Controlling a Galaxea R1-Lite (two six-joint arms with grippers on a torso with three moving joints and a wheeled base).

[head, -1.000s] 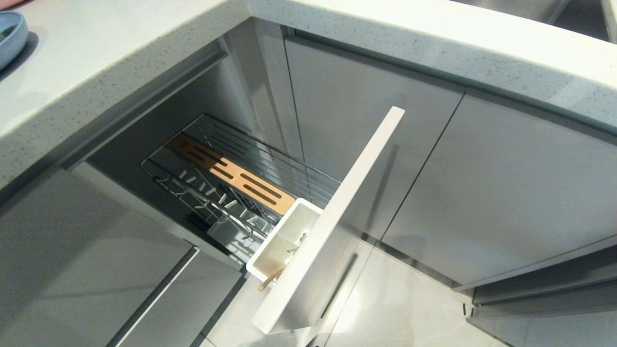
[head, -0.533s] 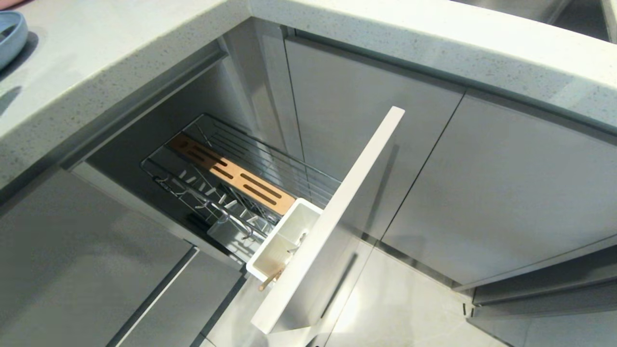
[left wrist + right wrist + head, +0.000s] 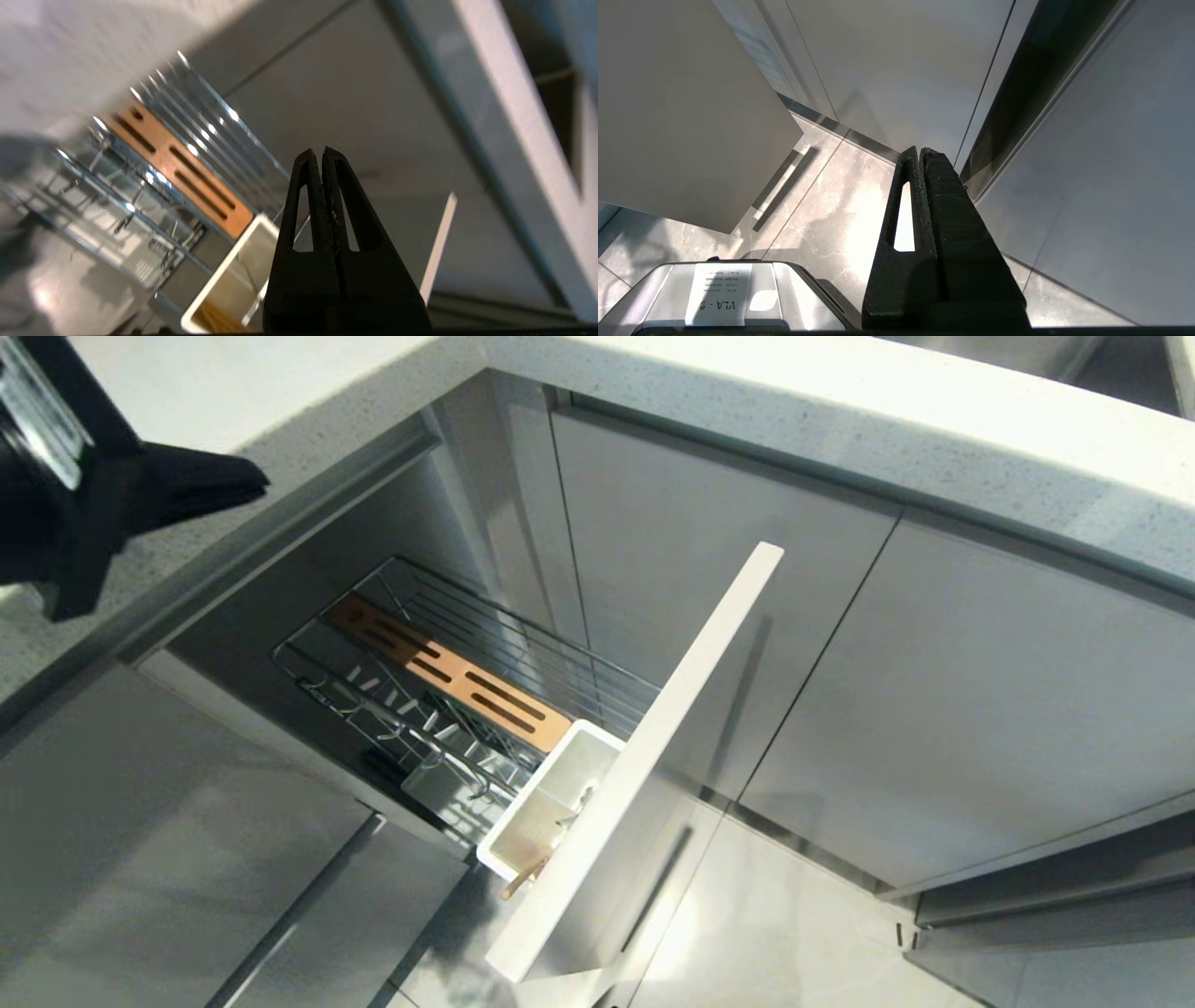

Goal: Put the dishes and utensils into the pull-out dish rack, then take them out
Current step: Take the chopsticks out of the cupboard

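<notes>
The left gripper (image 3: pixel 247 483), fingers together and empty, hangs over the countertop (image 3: pixel 840 420) above the dish rack (image 3: pixel 448 681); chopsticks (image 3: pixel 523 877) half hidden in the cup (image 3: pixel 551 803)

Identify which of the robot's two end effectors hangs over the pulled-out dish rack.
The left end effector, shut and empty: its view looks onto the dish rack and utensil cup. The right end effector faces only floor and cabinet doors.

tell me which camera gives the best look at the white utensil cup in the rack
The head view: the white utensil cup sits sharp and whole at the front of the pull-out dish rack, chopsticks poking out. The left wrist view shows it blurred, partly behind the shut left gripper. The right wrist view misses it.
</notes>
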